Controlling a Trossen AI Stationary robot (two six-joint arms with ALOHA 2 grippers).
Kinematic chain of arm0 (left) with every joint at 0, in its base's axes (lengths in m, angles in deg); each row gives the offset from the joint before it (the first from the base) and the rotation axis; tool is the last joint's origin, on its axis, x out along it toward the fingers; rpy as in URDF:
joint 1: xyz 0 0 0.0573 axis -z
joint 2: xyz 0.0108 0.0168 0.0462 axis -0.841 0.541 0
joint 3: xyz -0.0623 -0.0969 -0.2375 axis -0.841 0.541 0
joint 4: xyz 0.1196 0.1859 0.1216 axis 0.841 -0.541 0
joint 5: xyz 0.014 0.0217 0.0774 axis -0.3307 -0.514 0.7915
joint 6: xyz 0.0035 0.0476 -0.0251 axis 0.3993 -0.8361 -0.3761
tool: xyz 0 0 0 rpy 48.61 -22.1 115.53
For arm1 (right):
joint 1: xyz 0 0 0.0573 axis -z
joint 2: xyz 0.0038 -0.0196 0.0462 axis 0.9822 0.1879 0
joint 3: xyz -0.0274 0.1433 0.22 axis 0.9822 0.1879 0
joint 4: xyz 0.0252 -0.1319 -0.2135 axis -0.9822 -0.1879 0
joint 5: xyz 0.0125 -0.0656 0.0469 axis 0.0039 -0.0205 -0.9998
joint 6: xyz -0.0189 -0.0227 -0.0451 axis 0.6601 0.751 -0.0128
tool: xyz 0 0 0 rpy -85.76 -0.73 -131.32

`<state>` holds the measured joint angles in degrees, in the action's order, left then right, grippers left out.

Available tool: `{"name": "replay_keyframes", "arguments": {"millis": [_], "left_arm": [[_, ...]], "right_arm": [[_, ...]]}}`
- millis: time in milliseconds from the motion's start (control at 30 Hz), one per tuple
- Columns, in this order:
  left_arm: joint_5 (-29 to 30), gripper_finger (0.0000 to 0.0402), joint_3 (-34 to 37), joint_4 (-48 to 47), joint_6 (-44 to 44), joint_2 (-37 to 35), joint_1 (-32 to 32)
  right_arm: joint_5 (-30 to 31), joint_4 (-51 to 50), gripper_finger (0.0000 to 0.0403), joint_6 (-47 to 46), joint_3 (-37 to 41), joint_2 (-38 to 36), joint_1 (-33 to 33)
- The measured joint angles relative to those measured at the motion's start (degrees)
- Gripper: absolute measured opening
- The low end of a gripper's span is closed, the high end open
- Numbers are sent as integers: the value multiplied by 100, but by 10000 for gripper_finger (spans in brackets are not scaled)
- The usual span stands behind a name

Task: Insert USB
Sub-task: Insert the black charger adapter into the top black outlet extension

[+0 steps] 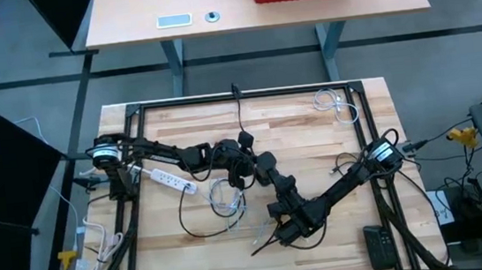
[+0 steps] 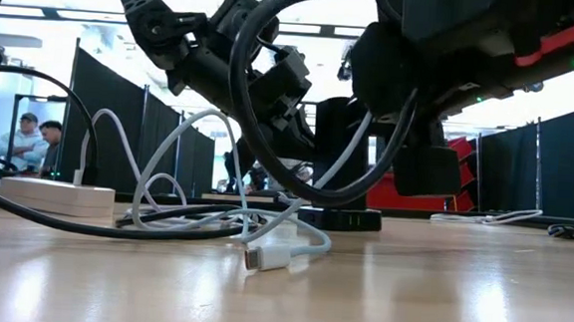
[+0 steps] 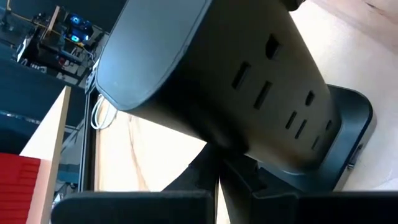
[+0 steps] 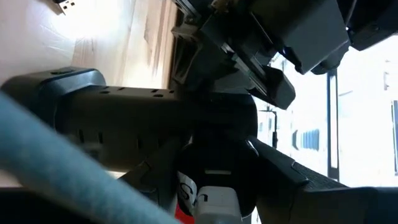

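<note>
A black power block with outlet slots [image 3: 249, 93] fills the left wrist view and stands near the table's middle [image 1: 246, 143]; its base with a green light [image 2: 338, 219] rests on the table. My left gripper [image 1: 240, 157] is at the block from the table's left and looks shut. My right gripper [image 1: 263, 166] comes from the near right, shut on a white USB plug [image 4: 214, 202] that points at the block's side [image 4: 155, 118]. The white cable [image 1: 225, 194] loops on the table, and its loose connector [image 2: 266, 258] lies flat. My left gripper meets the black power block at its upper part, fingers [image 3: 137, 208] close together; the block itself hides the exact place of contact. My right gripper pinches the white USB plug's body [image 4: 214, 198] between its two fingers [image 4: 283, 171], level with the table. The plug is lifted clear and its front end is up against the block; whether it is in a port is hidden.
A white power strip [image 1: 170, 179] lies to the left. Black cables cross the middle of the table. A coiled white cable [image 1: 331, 101] sits at the far right, and a black remote-like device [image 1: 380, 246] at the near right. A black metal frame [image 1: 237, 96] borders the table. People stand beyond it [image 2: 29, 140].
</note>
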<state>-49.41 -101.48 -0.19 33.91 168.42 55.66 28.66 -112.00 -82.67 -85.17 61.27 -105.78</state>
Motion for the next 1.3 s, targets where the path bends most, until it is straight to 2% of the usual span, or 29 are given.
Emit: {"name": "replay_keyframes", "arguments": {"millis": [233, 367, 700, 867, 1000, 1167, 1300], "left_arm": [[0, 0, 0, -2, 0, -7, 0], [-99, 0, 4, 48, 31, -7, 4], [-138, 0, 4, -57, 260, -22, 4], [-138, 0, 2, -74, 328, -25, 4], [-150, 0, 0, -397, 299, -227, -19], [-1283, 0, 37, -978, 292, -620, -287], [-1475, 0, 37, -841, 332, -737, -504]], "right_arm": [[40, 277, 143, -235, 26, 4, -3], [45, 975, 143, 400, 21, 11, -28], [132, 1139, 143, 1464, 165, -7, -7], [168, 1129, 143, 1045, 170, -13, -2], [231, 1130, 143, 1060, 154, -11, -2], [230, 1144, 143, 1038, 125, -11, -25], [257, 1125, 143, 901, 131, -15, -26]]}}
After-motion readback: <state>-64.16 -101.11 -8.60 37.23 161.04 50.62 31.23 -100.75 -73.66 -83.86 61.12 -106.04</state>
